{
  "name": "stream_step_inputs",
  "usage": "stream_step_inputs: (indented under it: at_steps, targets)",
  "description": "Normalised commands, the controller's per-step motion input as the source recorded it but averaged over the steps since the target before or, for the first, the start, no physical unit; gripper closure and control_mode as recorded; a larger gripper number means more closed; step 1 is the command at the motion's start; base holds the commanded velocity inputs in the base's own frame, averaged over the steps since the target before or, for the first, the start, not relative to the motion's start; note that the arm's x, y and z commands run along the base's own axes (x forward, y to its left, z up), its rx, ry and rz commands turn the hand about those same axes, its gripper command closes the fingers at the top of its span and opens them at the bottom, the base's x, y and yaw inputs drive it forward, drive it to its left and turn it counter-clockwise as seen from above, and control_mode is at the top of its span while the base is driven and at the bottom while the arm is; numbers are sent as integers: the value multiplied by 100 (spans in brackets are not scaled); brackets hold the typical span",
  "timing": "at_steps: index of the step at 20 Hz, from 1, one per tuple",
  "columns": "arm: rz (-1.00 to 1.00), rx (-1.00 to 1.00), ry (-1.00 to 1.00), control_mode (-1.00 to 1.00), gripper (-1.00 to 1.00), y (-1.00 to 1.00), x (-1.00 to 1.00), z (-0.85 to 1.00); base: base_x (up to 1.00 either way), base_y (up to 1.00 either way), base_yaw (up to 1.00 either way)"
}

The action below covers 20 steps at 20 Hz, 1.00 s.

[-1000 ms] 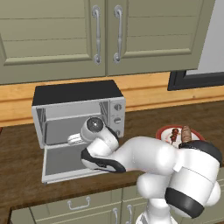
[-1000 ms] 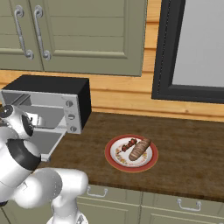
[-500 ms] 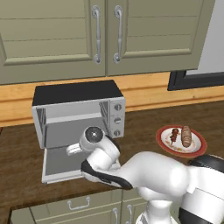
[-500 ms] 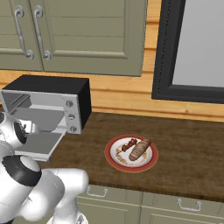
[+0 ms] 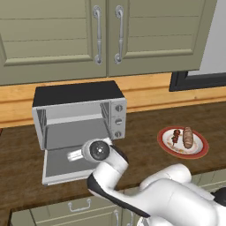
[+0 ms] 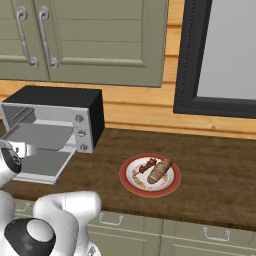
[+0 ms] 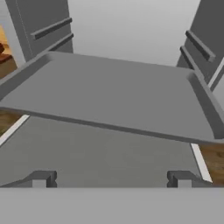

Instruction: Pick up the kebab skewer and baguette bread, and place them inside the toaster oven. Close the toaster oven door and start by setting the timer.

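Jaws: I read them as spread wide, the two dark fingertips (image 7: pixel 43 178) standing far apart at the bottom of the hand view with nothing between them; gripper (image 7: pixel 111 179) pointed into the mouth of the toaster oven (image 5: pixel 79 117), just above the toaster oven door (image 5: pixel 66 162).

Toaster oven door: dropped fully open, lying flat and level in front of the oven; I see its grey inner face under the fingertips in the hand view; in the left base view the arm's wrist covers part of its right half.

Tray (image 7: pixel 113 96): flat grey shelf slid partway out of the oven cavity, straight ahead of the gripper, with rail slots on both side walls; nothing on it.

Toaster oven: silver-grey box with black top, standing on the dark wooden counter (image 6: pixel 215 165) against the wood-panelled wall; three round knobs (image 5: pixel 118 121) stacked on its right-hand panel.

Plate (image 6: pixel 131 181): red-rimmed, on the counter well to the right of the oven, well apart from the gripper.

Kebab skewer (image 6: pixel 147 164): on the plate, dark chunks on a thin stick, just beside the bread on the oven-ward side.

Baguette bread (image 6: pixel 159 171): on the same plate, tan and scored, lying alongside the skewer.

Cabinet doors (image 5: pixel 106 35): olive-green, above the oven, shut.
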Motion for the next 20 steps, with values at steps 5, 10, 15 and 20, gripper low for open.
stream_step_inputs:
  at_steps: [5,10,15,20]
  targets:
    - [-6,2,5,-100,-100,-58,-5,51,0,0,0]
    - [-8,4,16,-100,-100,-98,-4,43,0,0,0]
    - [-12,5,21,-100,-100,-97,-11,26,0,0,0]
    - [-13,3,20,-100,-100,-92,-17,7,0,0,0]
